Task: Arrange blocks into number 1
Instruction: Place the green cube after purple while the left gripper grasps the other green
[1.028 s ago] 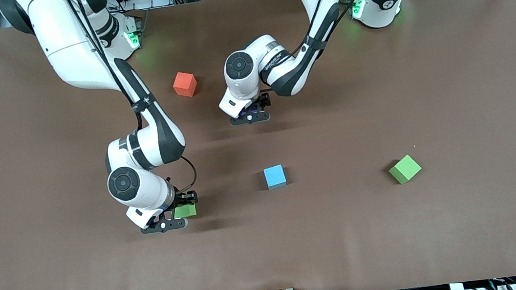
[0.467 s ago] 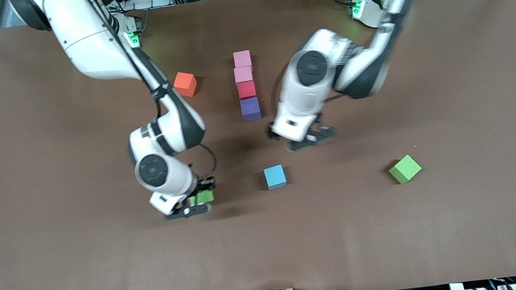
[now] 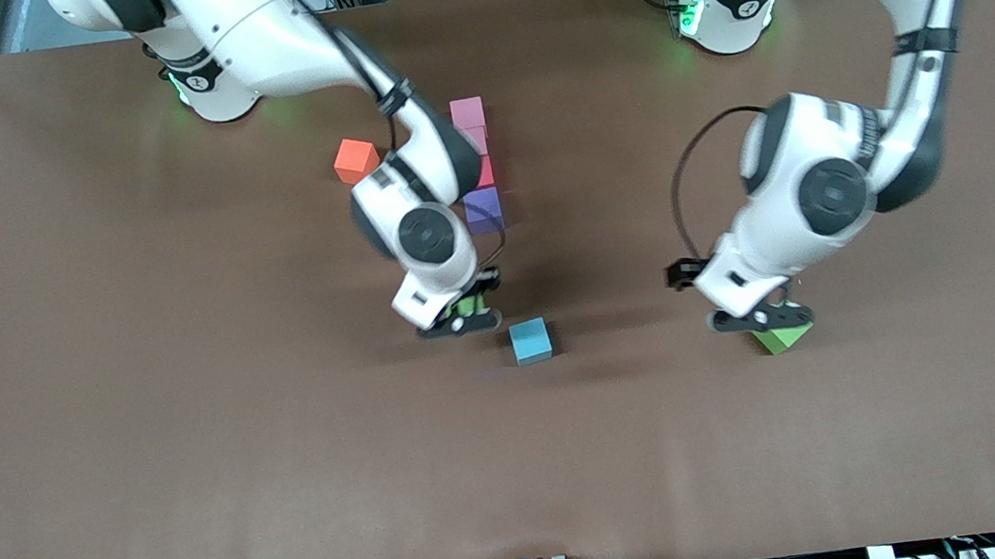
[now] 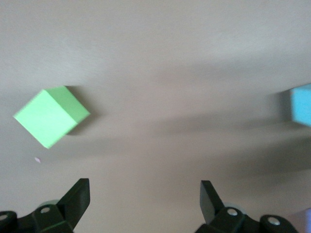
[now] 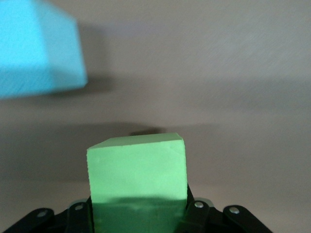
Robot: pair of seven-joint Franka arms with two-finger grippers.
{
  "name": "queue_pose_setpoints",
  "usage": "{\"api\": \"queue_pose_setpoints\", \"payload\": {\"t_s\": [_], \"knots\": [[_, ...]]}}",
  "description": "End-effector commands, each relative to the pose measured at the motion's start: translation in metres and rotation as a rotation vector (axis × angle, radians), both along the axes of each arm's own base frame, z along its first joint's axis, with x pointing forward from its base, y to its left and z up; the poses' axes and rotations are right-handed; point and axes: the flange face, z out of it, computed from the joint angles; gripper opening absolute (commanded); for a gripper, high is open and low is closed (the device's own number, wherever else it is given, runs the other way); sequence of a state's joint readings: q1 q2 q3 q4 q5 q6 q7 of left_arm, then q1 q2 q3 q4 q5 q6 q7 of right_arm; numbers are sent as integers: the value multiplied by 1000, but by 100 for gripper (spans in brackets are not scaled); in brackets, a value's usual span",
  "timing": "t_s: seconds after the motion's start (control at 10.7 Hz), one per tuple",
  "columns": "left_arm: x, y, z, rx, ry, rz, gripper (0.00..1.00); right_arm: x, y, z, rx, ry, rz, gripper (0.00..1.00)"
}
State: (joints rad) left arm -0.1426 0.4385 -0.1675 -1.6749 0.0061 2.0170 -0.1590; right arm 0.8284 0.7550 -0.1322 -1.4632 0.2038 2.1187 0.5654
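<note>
1. While both arms reach out over the brown table (image 3: 102,461), the column of blocks sits mid-table toward the edge w/ the robot bases: pink block (image 3: 468,112) closest to that edge, then a second pink block (image 3: 480,137) mostly hidden by the right arm, a red block (image 3: 486,172) only a sliver in view, then the purple block (image 3: 485,209) at the column's camera-side end. They look to be touching in one line, but the arm covers part of it.
2. Right arm: comes from the bases' edge and crosses just beside the column. Right gripper (image 3: 462,312) is up in the air, over bare table between the purple block and the light blue block (image 3: 530,340); its fingers are clamped on a green block (image 5: 137,177), seen close-up in the right wrist view, w/ the light blue one just off to the side.
3. Left arm: left gripper (image 3: 763,315) hangs over the second green block (image 3: 785,337), which lies on the table toward the left arm's end, turned at an angle to the table edges. Left wrist view shows the fingers (image 4: 77,199) spread wide, holding nothing, green block apart from them.
4. Orange block (image 3: 356,160) sits alone beside the column, toward the right arm's end, not touching it.
5. Light blue block: mid-table, nearer the camera than the column, well apart from the loose green one.
</note>
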Motion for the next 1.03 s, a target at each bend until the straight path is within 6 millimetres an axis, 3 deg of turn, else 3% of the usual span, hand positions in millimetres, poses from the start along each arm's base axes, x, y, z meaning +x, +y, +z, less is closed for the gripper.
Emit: {"api": "queue_pose_setpoints", "payload": {"t_s": [0.0,0.09,0.28,0.75,0.93], "knots": [[5,25,-20,36,15,-185,100,-46,-1,10,10,-26,-19,0],[9,34,-25,53,1,-325,100,-59,2,7,20,-41,-26,0],[18,51,-47,47,-12,-455,100,-88,30,-2,26,-64,-34,0],[35,104,-84,47,-101,-600,100,-116,32,-19,8,-61,-26,0],[31,104,-98,24,-103,-581,100,-116,33,-19,9,-62,-25,0]]}}
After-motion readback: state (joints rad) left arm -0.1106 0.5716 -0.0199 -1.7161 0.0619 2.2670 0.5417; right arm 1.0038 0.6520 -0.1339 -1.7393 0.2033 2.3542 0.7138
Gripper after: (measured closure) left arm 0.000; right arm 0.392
